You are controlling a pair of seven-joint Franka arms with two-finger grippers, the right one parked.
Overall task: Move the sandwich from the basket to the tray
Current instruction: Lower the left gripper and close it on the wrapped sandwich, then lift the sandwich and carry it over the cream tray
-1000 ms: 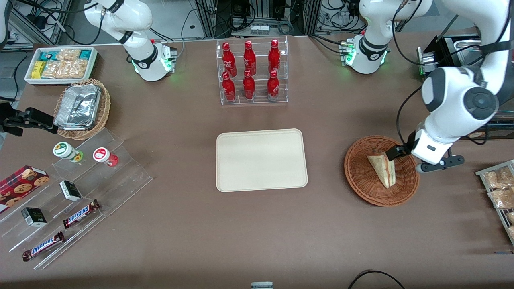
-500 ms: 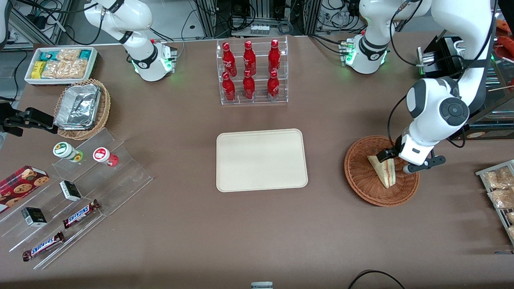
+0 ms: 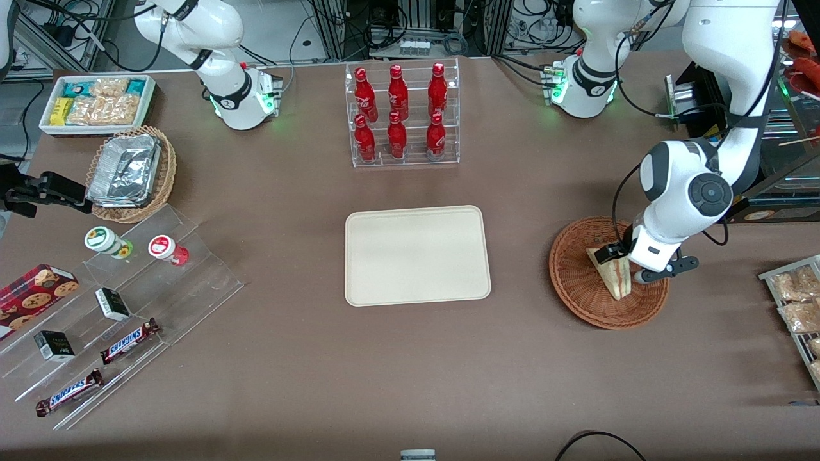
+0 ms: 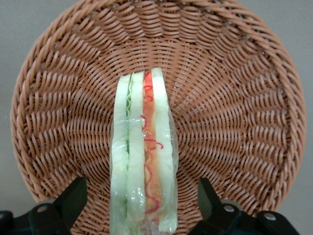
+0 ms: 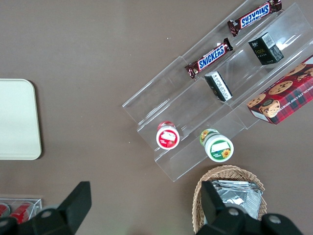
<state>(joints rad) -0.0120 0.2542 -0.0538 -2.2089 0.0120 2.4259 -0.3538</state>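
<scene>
Your tool [image 4: 142, 205] hangs low over the basket [image 3: 580, 291] near the table's working-arm end, fingers [image 4: 73, 198] spread wide, straddling the sandwich [image 4: 143, 156]. Standing on edge, the wedge offers both bread faces for a squeeze; the tray [image 3: 418, 255] waits mid-table.

Basket [image 3: 580, 288] and tray [image 3: 416, 256] on table [image 3: 307, 358]

"SNICKERS" on two chocolate bars [image 5: 209, 58] on the clear stepped rack [image 5: 195, 117], other labels unreadable
</scene>
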